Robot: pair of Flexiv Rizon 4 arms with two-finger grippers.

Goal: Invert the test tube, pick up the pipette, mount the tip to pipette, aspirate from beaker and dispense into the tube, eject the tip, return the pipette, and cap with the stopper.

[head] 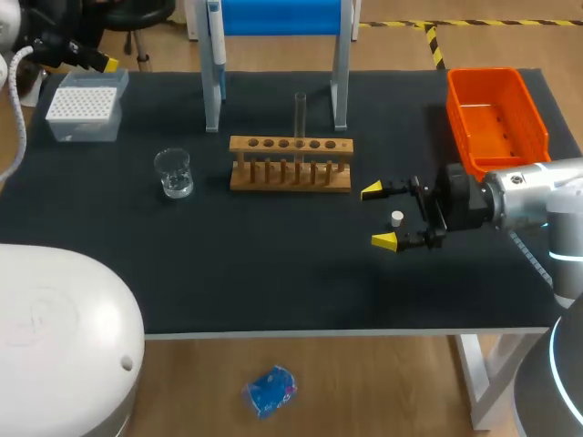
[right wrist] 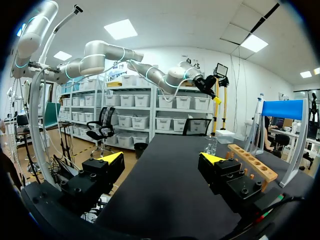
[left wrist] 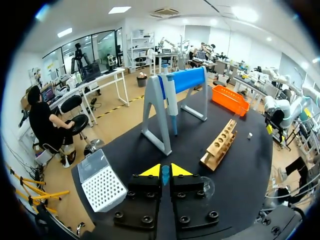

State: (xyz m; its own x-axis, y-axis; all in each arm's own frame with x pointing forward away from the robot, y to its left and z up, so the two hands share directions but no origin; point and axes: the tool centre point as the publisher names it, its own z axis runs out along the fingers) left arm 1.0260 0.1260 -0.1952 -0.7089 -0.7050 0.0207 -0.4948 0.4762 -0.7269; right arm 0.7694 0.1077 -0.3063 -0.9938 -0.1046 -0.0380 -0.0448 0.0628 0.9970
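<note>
Our right gripper (head: 378, 217) is spread wide, empty, straddling the stopper (head: 397, 218). Left gripper (left wrist: 165, 171) is closed on a small blue item near the tip box (head: 84, 107), likely staged for the pipette (head: 215, 36).

Black tabletop (head: 273, 273) fills the head view, matte and dark, carried on a white leg (head: 474, 373) at the near right corner. Beneath it runs a light wood-look floor (head: 364, 382), with a crumpled blue scrap (head: 271, 391) lying just off the front edge. Yellow-and-black tape (head: 433, 41) cuts across the floor beyond the far side. From the right wrist, white shelving (right wrist: 135, 117) stacked with pale bins lines a white wall (right wrist: 250, 80), a black office chair (right wrist: 102, 127) in front. Square ceiling panels (right wrist: 121, 29) glow overhead. From the left wrist, glazed partitions (left wrist: 95, 47) stand behind white desks (left wrist: 100, 82).
</note>
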